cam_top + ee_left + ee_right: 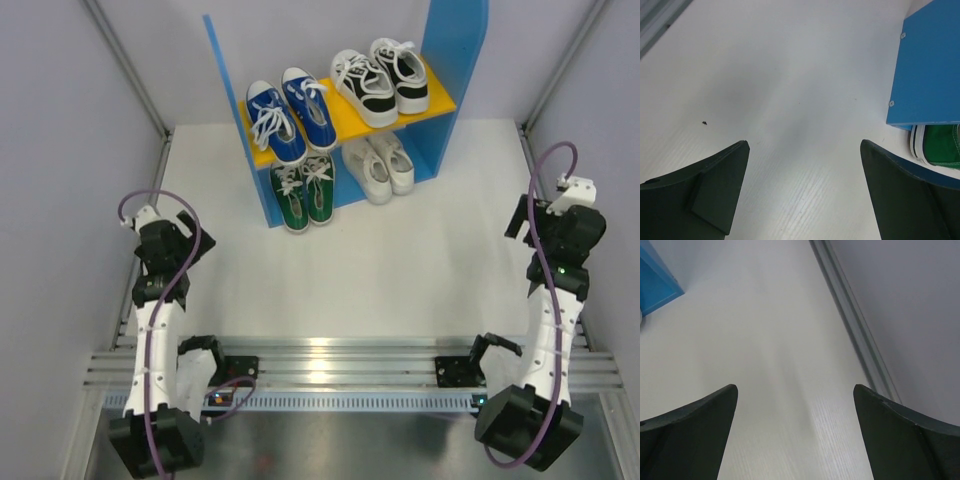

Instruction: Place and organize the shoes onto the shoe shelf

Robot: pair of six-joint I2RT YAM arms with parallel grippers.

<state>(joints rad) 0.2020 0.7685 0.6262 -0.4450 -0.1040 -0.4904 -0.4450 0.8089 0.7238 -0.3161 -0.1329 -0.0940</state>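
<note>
Top external view: shoe shelf (440,60) at upper centre of frame. Blue pair (290,120) sits left on the orange board (345,118), with the black-and-white pair (380,85) right of it. Below the board, green pair (305,195) at left and white pair (380,168) at right stand on the table (400,270). Left gripper (805,150): jaws wide apart above the table, near the green toe. Right gripper (795,392): jaws apart above the table.

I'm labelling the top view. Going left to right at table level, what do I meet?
left arm → green shoes → white shoes → right arm
</note>
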